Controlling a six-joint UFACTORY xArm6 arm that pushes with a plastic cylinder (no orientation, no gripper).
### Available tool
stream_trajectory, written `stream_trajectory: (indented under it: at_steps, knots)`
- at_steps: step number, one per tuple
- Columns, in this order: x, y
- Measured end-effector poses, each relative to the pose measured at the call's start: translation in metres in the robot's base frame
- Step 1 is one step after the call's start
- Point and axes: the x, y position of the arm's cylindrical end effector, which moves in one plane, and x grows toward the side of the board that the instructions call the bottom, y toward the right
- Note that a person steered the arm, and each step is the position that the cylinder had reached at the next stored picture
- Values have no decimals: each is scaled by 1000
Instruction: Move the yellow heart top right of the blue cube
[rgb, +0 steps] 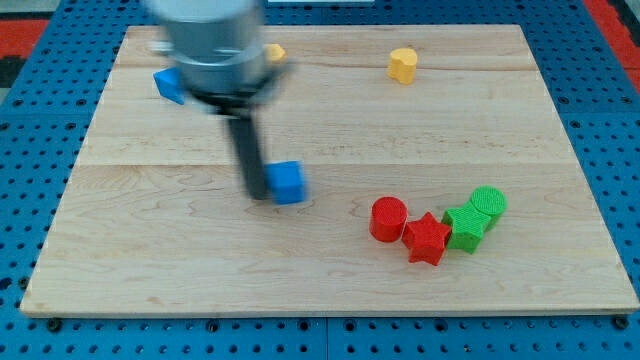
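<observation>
Plastic is my guess for the yellow heart (402, 65), which sits near the view's top edge of the wooden board (500, 120), right of centre and well apart from everything else. It looks small, light and rigid, so I judge it will slide readily on the smooth wood and may spin if pushed off-centre; since it is to end up beyond the blue cube's (288, 182) upper right and now lies far up and right of it, contact on its upper right side, aimed through its middle, seems the sound choice. My tip (255, 193) has no jaws to open or close: it is a bare rod, blurred, moving quickly just beside the blue cube's left face, possibly touching it.

Counting: two yellow blocks, the heart and a second yellow block (274, 53) half hidden behind the arm; two blue, the cube and another blue block (168, 85) at the upper left; two red, a red cylinder (388, 219) and a red star (427, 238); two green, a green cylinder (489, 205) and a green block (464, 226) of unclear shape, clustered with the reds at the lower right
</observation>
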Motion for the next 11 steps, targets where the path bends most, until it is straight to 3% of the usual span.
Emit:
stream_trajectory:
  at_steps: [1, 2, 3, 4, 5, 6, 7, 8, 9, 11]
  knots:
    - [-7, -8]
    - [-35, 29]
    - [-4, 125]
    - [-57, 147]
    - [-147, 195]
    - [-189, 253]
    - [-253, 171]
    - [-212, 120]
    - [-116, 120]
    - [-120, 148]
